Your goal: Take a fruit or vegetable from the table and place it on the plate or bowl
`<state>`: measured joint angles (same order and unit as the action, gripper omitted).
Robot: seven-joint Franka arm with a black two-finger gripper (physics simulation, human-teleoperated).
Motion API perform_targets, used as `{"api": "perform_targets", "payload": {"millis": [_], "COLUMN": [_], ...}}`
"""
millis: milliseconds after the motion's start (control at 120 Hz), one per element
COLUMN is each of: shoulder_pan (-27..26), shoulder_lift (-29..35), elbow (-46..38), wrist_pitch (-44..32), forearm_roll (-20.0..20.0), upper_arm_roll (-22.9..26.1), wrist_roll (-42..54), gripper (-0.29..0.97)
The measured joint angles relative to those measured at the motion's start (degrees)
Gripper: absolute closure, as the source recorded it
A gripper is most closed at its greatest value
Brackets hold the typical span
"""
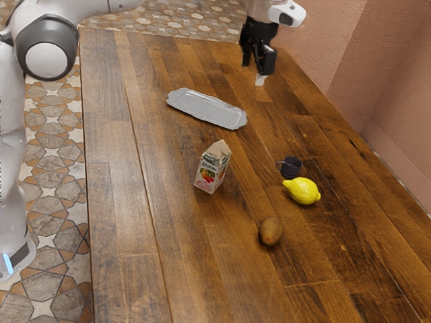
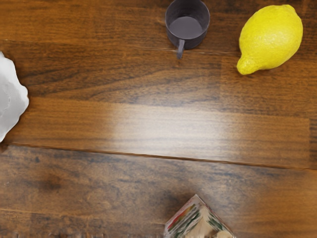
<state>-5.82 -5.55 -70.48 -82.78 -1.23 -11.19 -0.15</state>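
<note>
Step in hand, as I judge it: approach to a fruit, nothing grasped yet. The gripper (image 1: 257, 67) hangs over the far end of the table (image 1: 135, 222), fingers apart w/ nothing btw them.

The lemon (image 1: 302, 190) (image 2: 270, 38) lies much nearer, toward the exterior view's right, just beside a small cup (image 1: 290, 166) (image 2: 187, 22). A brown fruit (image 1: 270, 230) lies nearer again, apart from both. The plate (image 1: 207, 108) (image 2: 10, 99) is btw the gripper and the carton (image 1: 213, 167) (image 2: 198, 223).

To do it well:
- Come straight down over the lemon's middle.
- Close across its short axis, not the pointed ends.
- Keep the cup-side finger clear of the cup's handle.
- The brown fruit has more room around it and is prob. the safer pick.

Materials and shapes:
- lemon: glossy, oval w/ a nub, likely to roll
- brown fruit: matte, egg-shaped
- cup: dark and round
- plate: pale, long and shallow w/ a wavy rim
- carton: gabled, printed card
- table: dark planks w/ some sheen
</note>
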Motion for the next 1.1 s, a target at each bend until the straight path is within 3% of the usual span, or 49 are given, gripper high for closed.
{"api": "perform_targets", "payload": {"millis": [92, 242, 333, 467, 600, 892, 1100], "shoulder_pan": [2.12, 0.97, 0.66, 1.56, -0.41, 0.40, -4.79], "shoulder_lift": [-0.29, 0.41, 2.56, 2.75, -2.55, -13.60, -19.04], "elbow": [1.05, 1.84, 8.02, 11.02, 10.73, 10.76, 11.34], "wrist_pitch": [2.21, 4.34, 5.71, 6.78, 5.14, -1.83, -9.48], "forearm_roll": [-0.28, -0.35, -0.26, -0.23, -0.52, -0.37, 0.64], "upper_arm_roll": [-0.65, -0.81, -0.58, 2.58, 2.90, 2.84, 3.39], "wrist_roll": [-0.08, -0.16, -0.21, -0.33, -0.45, -0.66, -0.84], "gripper": [0.00, 0.00, 0.00, 0.00, 0.00, 0.00, 0.00]}}
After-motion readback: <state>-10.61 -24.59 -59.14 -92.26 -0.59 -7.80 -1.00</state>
